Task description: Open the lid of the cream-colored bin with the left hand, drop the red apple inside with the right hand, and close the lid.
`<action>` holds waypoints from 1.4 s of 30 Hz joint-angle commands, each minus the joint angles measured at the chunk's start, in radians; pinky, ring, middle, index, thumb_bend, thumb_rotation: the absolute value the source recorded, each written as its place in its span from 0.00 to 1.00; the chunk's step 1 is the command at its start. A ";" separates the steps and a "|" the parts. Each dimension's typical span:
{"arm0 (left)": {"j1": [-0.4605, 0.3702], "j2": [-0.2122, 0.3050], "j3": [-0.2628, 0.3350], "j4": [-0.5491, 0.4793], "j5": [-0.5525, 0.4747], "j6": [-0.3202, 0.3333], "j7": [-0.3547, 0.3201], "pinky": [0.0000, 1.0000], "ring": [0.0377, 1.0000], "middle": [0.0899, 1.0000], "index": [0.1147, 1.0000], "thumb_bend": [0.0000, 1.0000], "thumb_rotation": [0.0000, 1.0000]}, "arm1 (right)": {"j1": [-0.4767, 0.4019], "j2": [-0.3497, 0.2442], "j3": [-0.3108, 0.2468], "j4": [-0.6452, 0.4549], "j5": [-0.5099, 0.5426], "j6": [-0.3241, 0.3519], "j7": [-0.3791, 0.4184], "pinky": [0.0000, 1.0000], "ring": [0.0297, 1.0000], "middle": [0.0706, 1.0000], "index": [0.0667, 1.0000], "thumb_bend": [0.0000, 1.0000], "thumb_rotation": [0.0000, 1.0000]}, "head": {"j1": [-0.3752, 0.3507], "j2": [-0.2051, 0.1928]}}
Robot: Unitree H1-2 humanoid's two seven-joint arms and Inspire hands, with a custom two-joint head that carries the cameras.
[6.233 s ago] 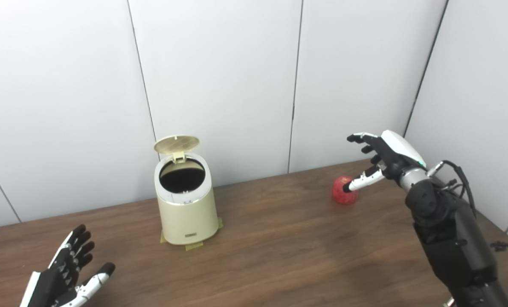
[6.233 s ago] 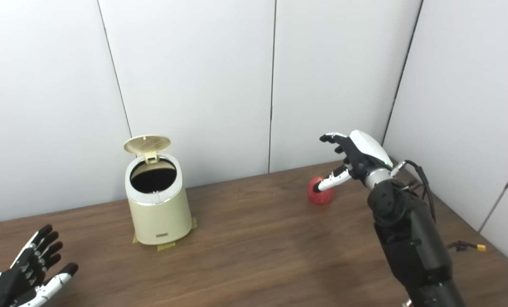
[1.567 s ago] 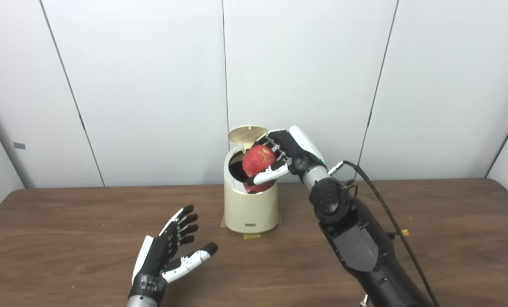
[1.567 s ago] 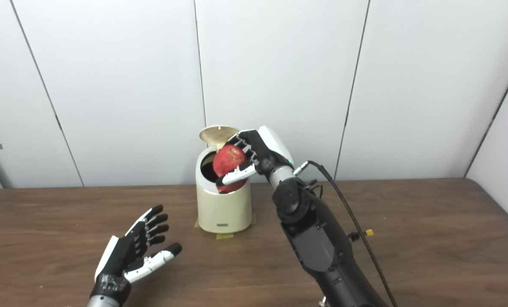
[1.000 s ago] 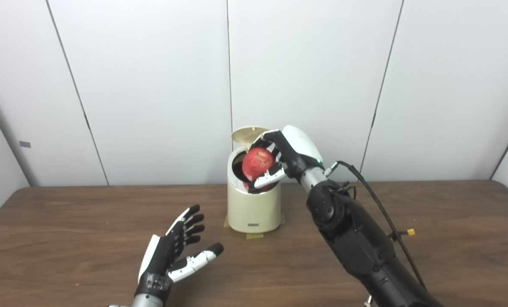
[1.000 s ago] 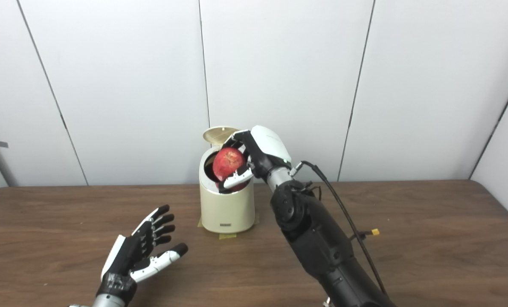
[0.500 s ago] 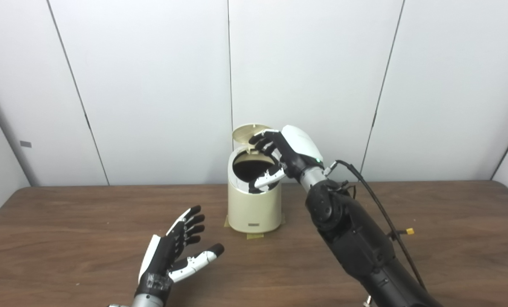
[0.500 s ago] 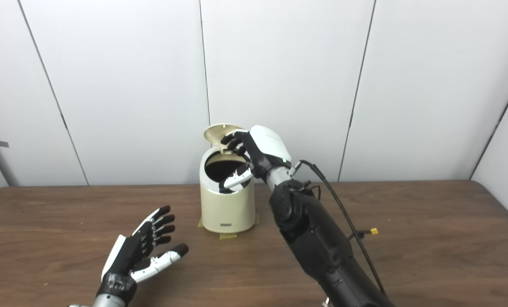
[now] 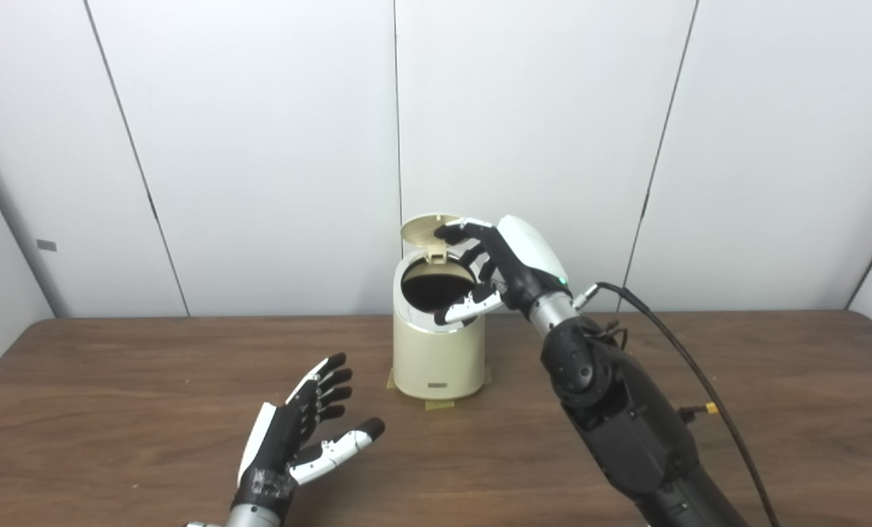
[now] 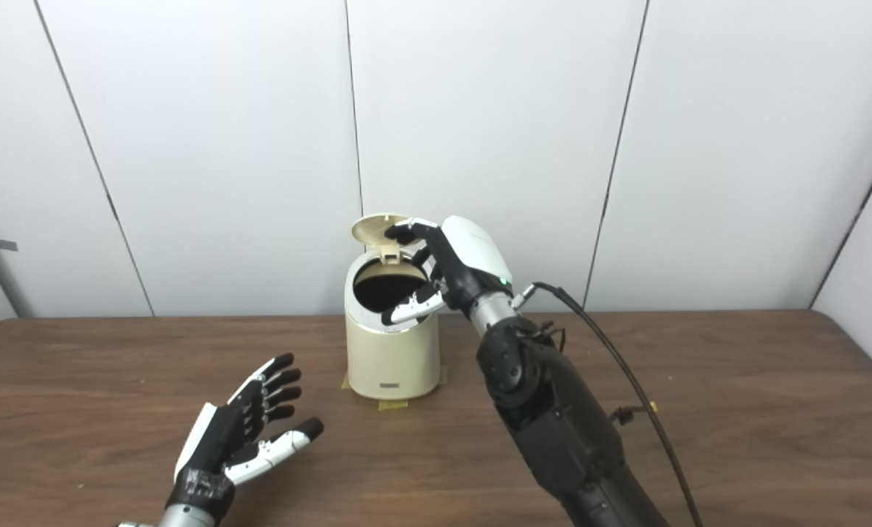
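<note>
White wall panels back a brown wooden desk [image 9: 113,380]. At centre frame stands a cream bin [image 9: 438,351], its lid [image 9: 425,228] raised. Over its dark mouth, the right hand [image 9: 490,267] holds nothing, fingers spread. Lower left, the left hand [image 9: 296,432] hovers, empty and splayed. No apple shows.

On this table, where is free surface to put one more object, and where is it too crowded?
Bare wood lies along the brown wooden table's right side, beyond the black cable, and in the far-left corner, left of the cream-colored bin. It is crowded at the bin's open mouth, where the right hand hovers by the lid, and front-left, around the open left hand.
</note>
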 commanded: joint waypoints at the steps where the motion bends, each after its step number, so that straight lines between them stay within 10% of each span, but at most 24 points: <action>1: -0.033 0.003 0.000 -0.019 -0.004 -0.017 0.003 0.81 0.85 0.87 0.91 0.83 0.33 | -0.026 -0.015 -0.042 -0.079 0.030 -0.050 -0.034 0.40 0.51 0.68 0.66 0.81 0.00 | 0.001 -0.001; 15: -0.042 0.016 0.001 -0.002 -0.013 -0.030 -0.010 0.81 0.84 0.87 0.90 0.82 0.32 | 0.208 -0.092 -0.189 -0.433 0.211 0.015 0.089 0.40 0.53 0.70 0.70 0.87 0.10 | 0.007 -0.001; 26: -0.053 0.008 0.011 0.018 -0.050 -0.082 -0.008 0.79 0.84 0.88 0.90 0.84 0.32 | 0.416 -0.072 -0.255 -0.342 0.477 -0.183 0.116 0.54 0.66 0.80 0.78 0.82 0.17 | 0.047 -0.007; 42: -0.231 0.071 0.012 0.002 -0.037 -0.104 -0.041 0.95 1.00 1.00 1.00 1.00 0.43 | 0.518 -0.017 -0.290 -0.259 0.511 -0.272 0.083 0.57 0.70 0.79 0.77 0.81 0.19 | 0.035 -0.023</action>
